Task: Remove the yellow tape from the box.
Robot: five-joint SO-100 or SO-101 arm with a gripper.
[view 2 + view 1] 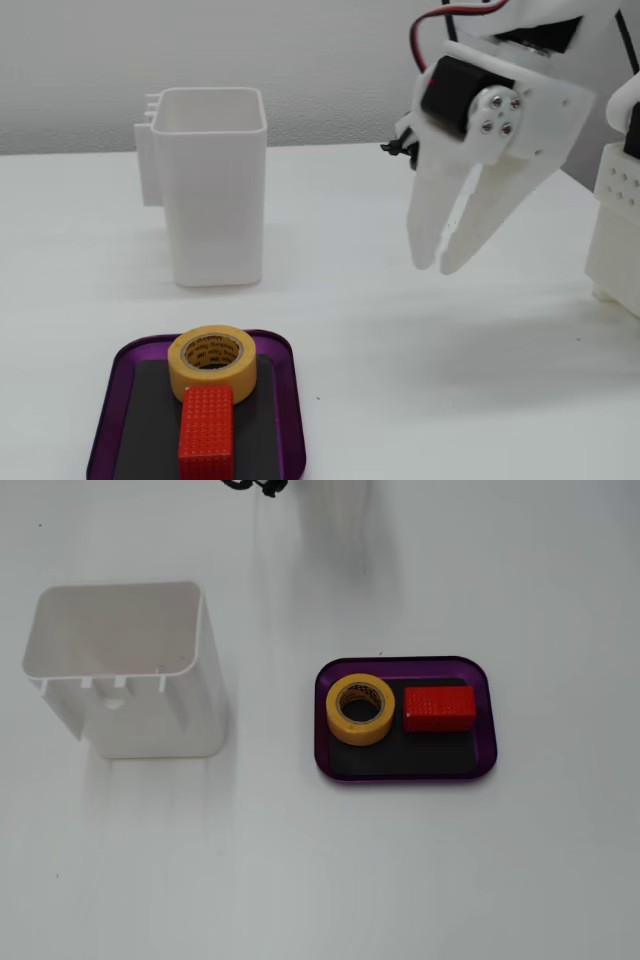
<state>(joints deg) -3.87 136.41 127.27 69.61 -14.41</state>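
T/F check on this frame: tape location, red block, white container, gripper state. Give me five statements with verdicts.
1. The yellow tape roll with the brown printed core lies flat inside the shallow purple tray with the black bottom. True.
2. The red rectangular block sits outside the tray. False: it lies in the tray beside the tape.
3. The tall white plastic container holds the tape. False: it stands apart from the tray, and what shows of its inside is bare.
4. The white two-finger gripper grips the tape. False: it hangs in the air, away from the tray, holding nothing.
5. The gripper's fingertips are slightly parted. True.
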